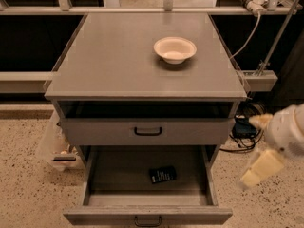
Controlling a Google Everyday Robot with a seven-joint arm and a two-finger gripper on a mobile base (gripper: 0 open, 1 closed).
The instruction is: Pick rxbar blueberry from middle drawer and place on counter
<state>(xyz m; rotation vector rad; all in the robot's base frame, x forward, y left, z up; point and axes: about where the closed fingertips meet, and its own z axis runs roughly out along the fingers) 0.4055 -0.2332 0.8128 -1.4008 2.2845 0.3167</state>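
The rxbar blueberry [163, 174], a dark flat packet with pale print, lies on the floor of the open middle drawer [114, 177], right of its centre. The counter [118, 61] is the wide grey top of the cabinet. My arm shows blurred at the right edge, beside the cabinet. Its pale cream end, the gripper [258, 171], hangs low to the right of the open drawer, outside it and apart from the packet.
A cream round bowl [175, 49] stands on the counter at the back right. Above the open drawer is another grey drawer front with a black handle [147, 131], shut. Cables [242, 127] lie right of the cabinet, a white bin [57, 148] left. The floor is speckled.
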